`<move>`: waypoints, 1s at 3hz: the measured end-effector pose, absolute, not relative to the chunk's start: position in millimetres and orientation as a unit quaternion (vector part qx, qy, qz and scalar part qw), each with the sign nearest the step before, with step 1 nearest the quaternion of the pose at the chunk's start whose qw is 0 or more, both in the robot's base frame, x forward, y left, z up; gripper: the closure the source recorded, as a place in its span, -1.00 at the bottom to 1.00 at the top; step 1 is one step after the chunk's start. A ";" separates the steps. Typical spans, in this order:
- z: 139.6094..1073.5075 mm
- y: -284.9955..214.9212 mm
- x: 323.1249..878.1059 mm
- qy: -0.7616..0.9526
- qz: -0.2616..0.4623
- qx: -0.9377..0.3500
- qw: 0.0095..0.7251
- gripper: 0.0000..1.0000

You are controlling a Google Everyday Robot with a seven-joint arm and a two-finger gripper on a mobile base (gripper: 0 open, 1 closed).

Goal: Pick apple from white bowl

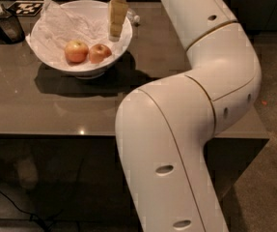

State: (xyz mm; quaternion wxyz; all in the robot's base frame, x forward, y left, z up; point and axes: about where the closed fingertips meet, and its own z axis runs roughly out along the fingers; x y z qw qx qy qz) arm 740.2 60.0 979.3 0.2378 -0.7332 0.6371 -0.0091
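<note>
The white bowl, lined with crumpled white paper, stands on the grey-brown table at the back left. Two apples lie in it side by side. The apple is the smaller, darker red one on the right. The larger apple with orange-yellow patches lies to its left. My gripper hangs from above over the bowl's right part, just above and to the right of the apple, apart from it. It holds nothing that I can see.
A small dark container with a utensil stands at the table's left back. A black-and-white tag lies behind the bowl. A small pale object lies to the right of the bowl. My big white arm covers the table's right front.
</note>
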 end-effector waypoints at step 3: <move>1020.9 51.9 720.1 0.621 -0.029 -0.740 0.257 -0.98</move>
